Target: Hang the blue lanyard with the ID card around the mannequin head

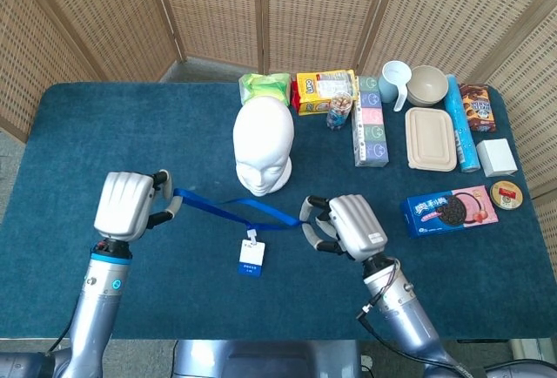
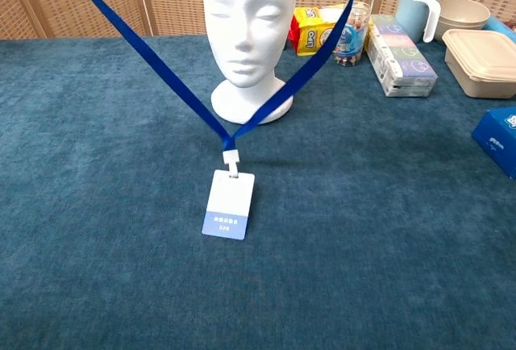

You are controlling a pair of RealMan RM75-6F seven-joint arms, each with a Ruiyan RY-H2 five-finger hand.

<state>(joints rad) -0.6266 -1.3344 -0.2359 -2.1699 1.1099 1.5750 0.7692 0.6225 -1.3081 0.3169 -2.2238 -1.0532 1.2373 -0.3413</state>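
Blue lanyard [image 1: 228, 212] stretched between both robot hands' pinches, left robot hand [image 1: 129, 205], right robot hand [image 1: 348, 226], chest view crops both.

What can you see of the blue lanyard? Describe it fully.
The lanyard is a flat blue ribbon loop, fabric by its look. The left hand and right hand hold it stretched in front of the mannequin head. Both sides meet at a clip, where a white ID card with a blue band hangs.

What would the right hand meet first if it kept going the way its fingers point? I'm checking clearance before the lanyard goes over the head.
The right hand points left along the taut blue lanyard. Past the strap, the left hand is the first solid thing; the mannequin head sits off that line, though depth is unclear.
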